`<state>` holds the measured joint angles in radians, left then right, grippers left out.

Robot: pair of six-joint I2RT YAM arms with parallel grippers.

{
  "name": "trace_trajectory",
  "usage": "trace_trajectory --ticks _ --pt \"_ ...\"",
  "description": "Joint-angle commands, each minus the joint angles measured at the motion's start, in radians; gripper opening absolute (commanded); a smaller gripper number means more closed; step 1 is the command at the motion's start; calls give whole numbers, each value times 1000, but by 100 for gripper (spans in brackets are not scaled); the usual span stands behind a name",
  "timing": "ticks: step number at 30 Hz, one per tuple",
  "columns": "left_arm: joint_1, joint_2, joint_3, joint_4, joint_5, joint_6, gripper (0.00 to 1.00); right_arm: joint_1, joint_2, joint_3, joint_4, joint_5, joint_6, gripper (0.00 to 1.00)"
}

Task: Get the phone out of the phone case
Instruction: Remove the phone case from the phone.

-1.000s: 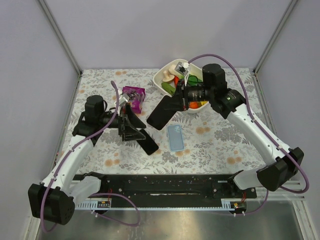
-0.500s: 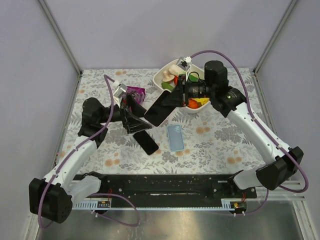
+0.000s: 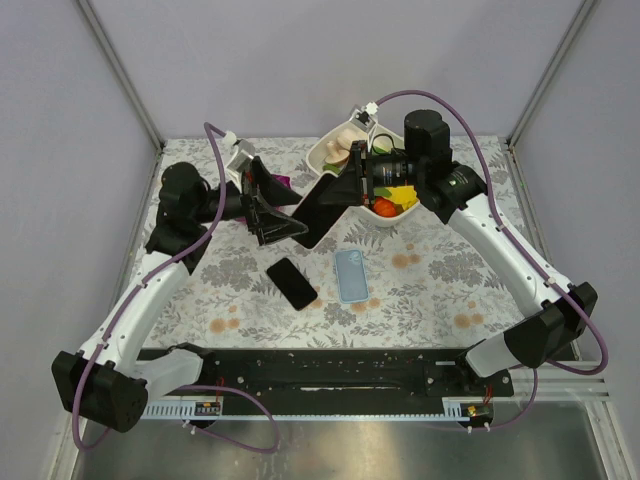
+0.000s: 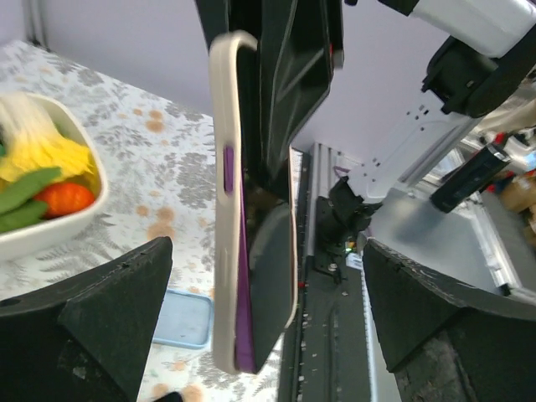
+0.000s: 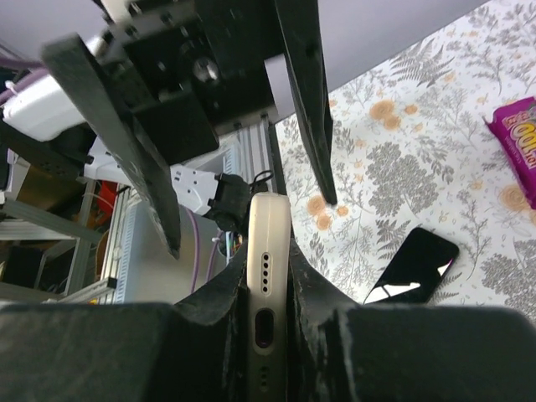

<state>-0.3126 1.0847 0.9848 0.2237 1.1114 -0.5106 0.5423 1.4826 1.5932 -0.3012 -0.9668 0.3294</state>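
Note:
My right gripper (image 3: 352, 195) holds a phone case (image 3: 322, 208) in the air over the back of the table, between the arms. It is cream, and the jaws pinch its port end (image 5: 268, 276). The phone (image 4: 272, 268) sits inside it, with a dark screen and a purple edge along the case rim. My left gripper (image 3: 292, 215) is wide open, one finger on each side of the phone case's free end (image 4: 224, 167) and clear of it. In the right wrist view the left fingers (image 5: 306, 100) flank the case tip.
A bare black phone (image 3: 292, 283) lies on the floral cloth, with an empty light-blue case (image 3: 350, 275) to its right. A white bowl (image 3: 325, 160) of toy food stands at the back. A purple snack packet (image 3: 283, 180) lies behind the left gripper.
My left arm has lifted away from the black phone and moved back and right to straddle the held case, jaws wider. The right gripper carried the case slightly up and back.

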Motion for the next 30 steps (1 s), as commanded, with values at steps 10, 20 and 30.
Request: trace_trajectory --ticks 10,20,30 --pt "-69 222 439 -716 8 560 89 18 15 63 -292 -81 -325 0" --pt "-134 268 473 -687 -8 512 76 68 10 51 -430 -59 -523 0" --pt "-167 270 463 -682 -16 512 49 105 7 57 -493 -24 -602 0"
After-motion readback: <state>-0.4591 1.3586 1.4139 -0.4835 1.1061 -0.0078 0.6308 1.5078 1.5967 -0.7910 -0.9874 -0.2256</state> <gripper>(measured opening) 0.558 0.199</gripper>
